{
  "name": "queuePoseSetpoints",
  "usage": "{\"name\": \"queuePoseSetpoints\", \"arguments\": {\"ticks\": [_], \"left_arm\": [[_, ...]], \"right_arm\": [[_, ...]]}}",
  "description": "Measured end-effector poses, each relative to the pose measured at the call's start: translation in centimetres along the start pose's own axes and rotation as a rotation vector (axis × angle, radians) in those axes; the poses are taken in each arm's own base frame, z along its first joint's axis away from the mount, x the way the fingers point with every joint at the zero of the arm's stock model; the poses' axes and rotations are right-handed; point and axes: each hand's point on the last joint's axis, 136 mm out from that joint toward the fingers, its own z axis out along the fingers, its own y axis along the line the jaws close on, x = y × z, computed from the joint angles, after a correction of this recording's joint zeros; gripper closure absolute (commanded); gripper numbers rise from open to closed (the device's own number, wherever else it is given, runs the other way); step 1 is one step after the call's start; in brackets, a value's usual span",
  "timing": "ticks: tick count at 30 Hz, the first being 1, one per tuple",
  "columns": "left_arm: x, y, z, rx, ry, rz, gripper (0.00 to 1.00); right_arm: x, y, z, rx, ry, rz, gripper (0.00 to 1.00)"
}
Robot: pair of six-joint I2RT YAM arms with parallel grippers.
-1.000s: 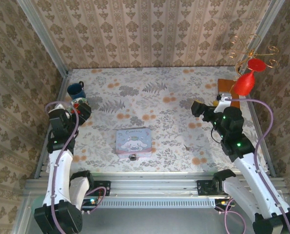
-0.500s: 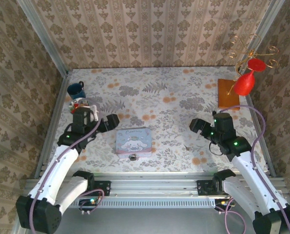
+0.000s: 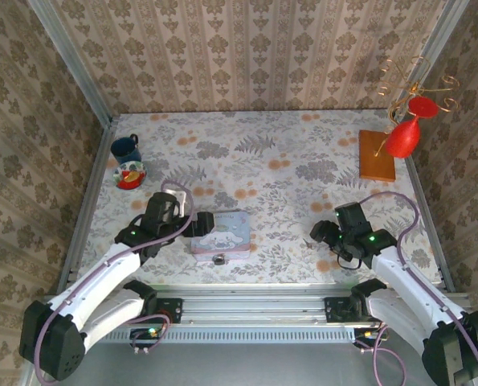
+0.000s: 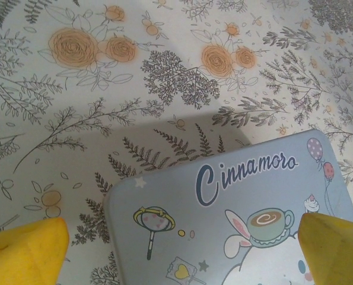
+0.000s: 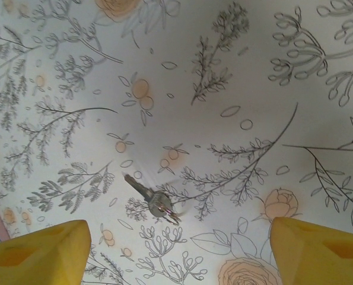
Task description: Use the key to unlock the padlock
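- Far left, toward the back of the floral tablecloth [image 3: 263, 161]: a dark blue mug [image 3: 125, 147], and just nearer than it a small round dish [image 3: 129, 174] with red and white inside.
- Left of centre: the left gripper [image 3: 201, 223] at the left side of the pastel tin box [image 3: 222, 233], low over it.
- From the left wrist: left gripper [image 4: 179, 252] with yellow fingertips [image 4: 25, 249] spread wide, nothing clamped. Between them, the lid's rounded corner, with "Cinnamoro" lettering and a cartoon cup. Right fingertip overlapping the lid's right part. No contact.
- Centre, near side: the padlock [image 3: 219, 259], tiny and dark, at the middle of the tin box's near edge. Right against it or just beside it, impossible to tell which. Well apart from both grippers.
- Right of centre: the key [image 5: 148, 194], slim and dark, flat on the cloth with a small ring at its head, blade pointing up-left in the right wrist view.
- Right gripper [image 5: 176, 252] low over the cloth, yellow fingertips [image 5: 37, 249] wide apart and clamping nothing. Key between their lines but ahead of them, touching neither.
- From above: right gripper [image 3: 320, 234] well right of the tin box, pointing left.
- Far right, at the back: an orange-brown wooden base [image 3: 377, 155] carrying a gold wire stand [image 3: 415, 80], with a red goblet [image 3: 402, 137] hanging tilted from it.
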Motion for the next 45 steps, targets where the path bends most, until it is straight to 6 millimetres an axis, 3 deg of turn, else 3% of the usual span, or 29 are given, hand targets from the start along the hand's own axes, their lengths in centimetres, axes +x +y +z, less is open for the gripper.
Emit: {"name": "queuePoseSetpoints", "arguments": {"ticks": [7, 22, 28, 39, 45], "left_arm": [[0.0, 0.2, 0.3, 0.001, -0.034, 0.052, 0.00], [-0.4, 0.2, 0.7, 0.012, -0.074, 0.080, 0.00], [-0.5, 0.1, 0.7, 0.016, -0.082, 0.082, 0.00], [-0.6, 0.1, 1.0, 0.015, -0.081, 0.082, 0.00], [-0.7, 0.1, 1.0, 0.016, -0.083, 0.082, 0.00]], "right_arm": [[1.1, -0.3, 1.2, 0.030, 0.037, 0.020, 0.35], [3.1, 1.1, 4.5, 0.120, 0.127, -0.067, 0.55], [3.1, 0.9, 4.7, 0.200, 0.135, -0.119, 0.67], [3.2, 0.9, 4.8, 0.247, 0.121, -0.179, 0.76], [3.1, 2.7, 5.2, 0.187, 0.106, -0.200, 0.88]]}}
